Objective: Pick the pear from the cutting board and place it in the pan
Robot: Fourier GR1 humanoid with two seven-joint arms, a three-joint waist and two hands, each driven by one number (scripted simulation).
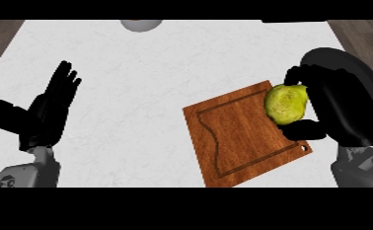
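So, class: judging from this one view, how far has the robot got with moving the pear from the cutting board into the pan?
Done: the right hand has its fingers and thumb curled round the pear. In hand: the pear sits at the right edge of the cutting board; whether it has lifted off cannot be told. Left: carrying it to the pan, which cannot be clearly made out here, and letting go. The left hand rests open at the left.

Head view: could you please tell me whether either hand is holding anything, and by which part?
The right hand holds the pear, fingers and thumb curled around its right side. The left hand is open, holding nothing.
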